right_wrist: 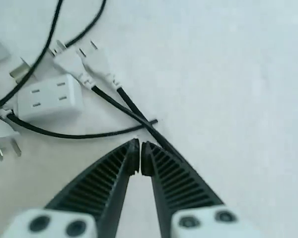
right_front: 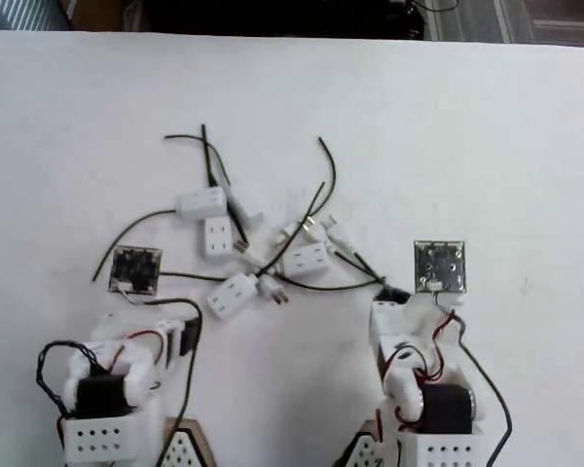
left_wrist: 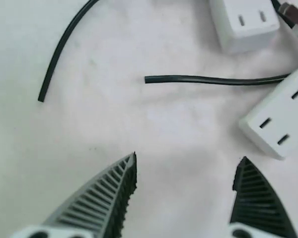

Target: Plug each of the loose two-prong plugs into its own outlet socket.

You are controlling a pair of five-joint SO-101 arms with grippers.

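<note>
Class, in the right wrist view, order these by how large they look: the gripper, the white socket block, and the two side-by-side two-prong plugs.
1. right gripper, largest.
2. white socket block.
3. two-prong plugs, tied: they look alike.

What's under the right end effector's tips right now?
A black cord from a white plug runs on the table and passes beneath the shut right end effector. Its farther run is covered by the fingers, so whether they touch it cannot be told.
</note>
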